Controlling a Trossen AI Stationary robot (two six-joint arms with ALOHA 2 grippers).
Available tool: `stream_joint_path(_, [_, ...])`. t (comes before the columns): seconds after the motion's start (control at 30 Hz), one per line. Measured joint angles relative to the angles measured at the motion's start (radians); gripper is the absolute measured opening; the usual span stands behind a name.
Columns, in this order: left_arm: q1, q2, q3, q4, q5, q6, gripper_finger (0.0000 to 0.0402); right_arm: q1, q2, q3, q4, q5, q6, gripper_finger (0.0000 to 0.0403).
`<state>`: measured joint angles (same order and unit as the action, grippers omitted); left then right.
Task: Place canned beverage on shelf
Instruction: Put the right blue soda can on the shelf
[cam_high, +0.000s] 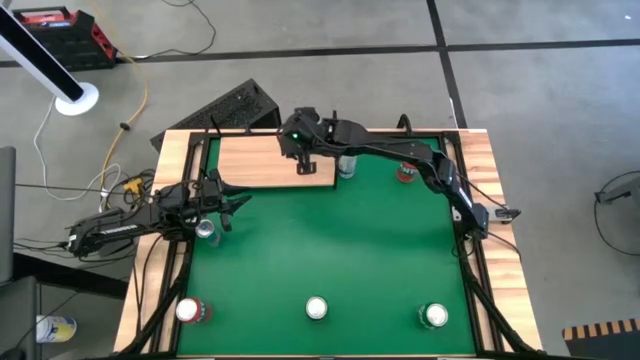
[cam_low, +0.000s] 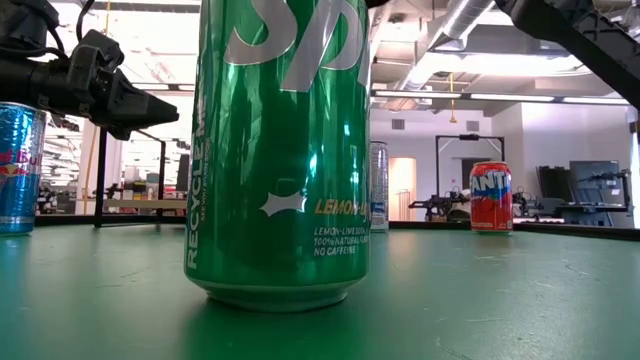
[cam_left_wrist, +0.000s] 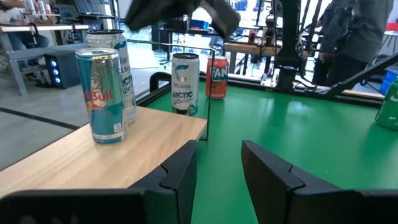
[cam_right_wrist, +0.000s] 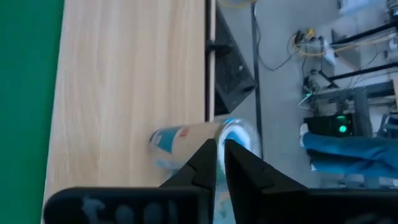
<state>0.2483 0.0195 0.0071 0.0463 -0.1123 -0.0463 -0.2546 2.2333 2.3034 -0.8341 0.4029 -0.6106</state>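
Green can (cam_low: 280, 150) nearest. Right pincer (cam_right_wrist: 219, 149) near-clenched, empty, above blue can (cam_left_wrist: 102, 93) on shelf (cam_left_wrist: 143, 155): placement likely done; needed clean retreat. Left pincer (cam_left_wrist: 217, 165) released, idle.

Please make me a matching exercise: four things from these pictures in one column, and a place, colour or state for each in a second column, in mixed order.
Things:
1. Sprite can
2. Fanta can
3. Red Bull can
4. left pincer

Descriptions:
A. stands on the wooden shelf
B. red, far back on the green table
C. open, holding nothing
D. green, at the middle of the table's front edge

Pairs: 1-D, 2-B, 3-A, 4-C
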Motion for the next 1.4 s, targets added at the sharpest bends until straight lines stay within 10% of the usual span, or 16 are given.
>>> stream_joint_path(0.2, [0.0, 0.0, 0.0, 0.0, 0.0, 0.0, 0.0112, -0.013, -0.028, 0.043, -0.033, -0.044, 0.01, 0.009])
stream_joint_path(0.53, [0.0, 0.0, 0.0, 0.0, 0.0, 0.0, 0.0112, -0.139, -0.225, 0.05, -0.247, -0.45, 0.189, 0.0157])
stream_joint_path(0.93, [0.0, 0.0, 0.0, 0.0, 0.0, 0.0, 0.0112, -0.194, -0.34, -0.03, -0.43, -0.538, 0.255, 0.0145])
stream_joint_path(1.4, [0.0, 0.0, 0.0, 0.0, 0.0, 0.0, 0.0112, -0.13, -0.393, -0.584, 0.254, -0.453, 0.4, 0.0134])
